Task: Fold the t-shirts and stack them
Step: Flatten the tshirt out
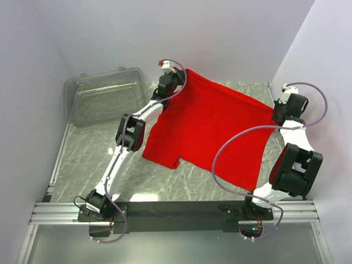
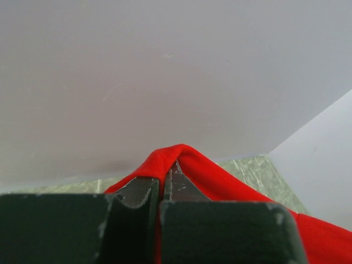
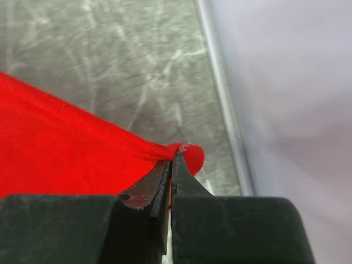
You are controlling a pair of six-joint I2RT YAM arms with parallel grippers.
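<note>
1. Nearest is a long black bar [image 1: 181,210] at the near edge of the grey marble counter [image 1: 82,159]. Both arms stand on it.
2. The white and black left arm [image 1: 129,132] reaches far out over the counter. The white and black right arm [image 1: 291,165] bends up close to the right wall.
3. A thin light purple cable [image 1: 220,159] loops from the right arm in front of the cloth.
4. The bright red soft t-shirt [image 1: 214,124] is in the middle of the counter, between the two arms. It is spread wide and held up by its two far corners. Its near part hangs low, and one sleeve [image 1: 165,158] lies near the left arm's elbow.
5. The left jaws are pressed together and pinch the far left corner of the t-shirt [image 2: 220,179]. In the left wrist view the red cloth folds over their tips.
6. The right jaws are pressed together too and pinch the far right corner of the t-shirt [image 3: 55,143]. A small red bump of cloth pokes out past their tips, with the counter below.
7. Far on the left, a clear plastic bin [image 1: 104,96] sits on the counter, near the left arm and apart from the t-shirt.
8. Plain white walls [image 1: 192,33] stand behind and at both sides.
</note>
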